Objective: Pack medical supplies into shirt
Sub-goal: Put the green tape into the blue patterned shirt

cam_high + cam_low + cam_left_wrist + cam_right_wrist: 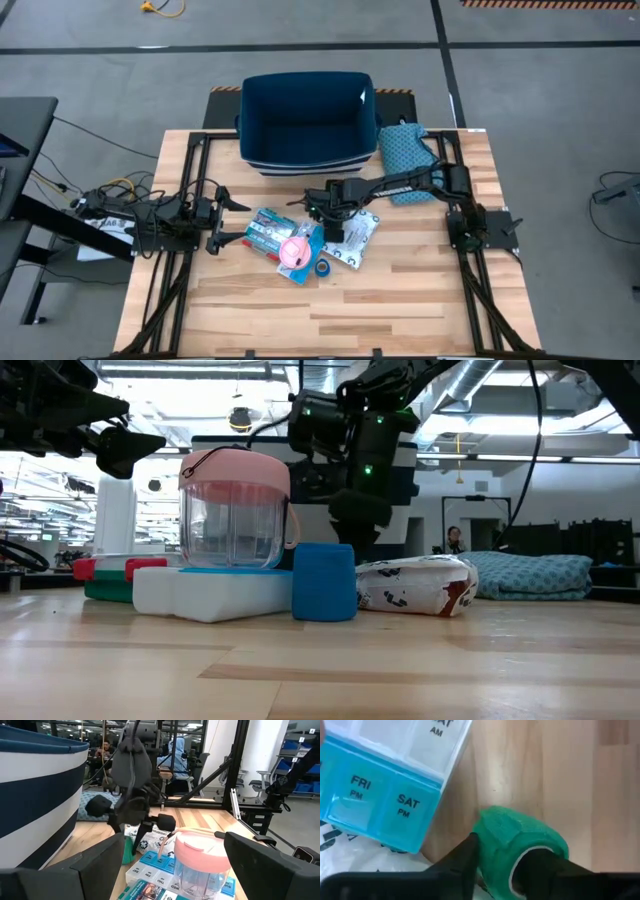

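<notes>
Right gripper is down at the far edge of the supplies pile, fingers closing on the green roll, likely gripped already. Left gripper waits wide open left of the pile. Next: lift and carry to the shirt far right.

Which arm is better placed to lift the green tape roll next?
Right. The right gripper is down on the green tape roll, one finger inside its core, one outside. The left gripper waits open at the pile's left side.
</notes>
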